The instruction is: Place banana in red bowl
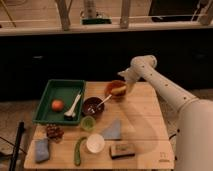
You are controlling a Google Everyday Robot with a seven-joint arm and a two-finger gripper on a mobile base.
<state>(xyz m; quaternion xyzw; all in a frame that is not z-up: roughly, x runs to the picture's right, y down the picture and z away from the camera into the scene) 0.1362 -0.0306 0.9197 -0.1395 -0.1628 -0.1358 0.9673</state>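
We hold the gripper [124, 81] low at the back rim of the red bowl [109, 88], and the banana [119, 90] shows pale yellow inside the bowl's mouth, just beneath it. We cannot tell whether the grip is closed or released. We judge 1 rule matters: release only once the fruit sits inside the rim, then lift straight up.

One elevated camera faces obliquely down across the whole wooden table [145, 135], mid-range; the gripper [123, 83] sits over the red bowl [108, 91] at the far edge.
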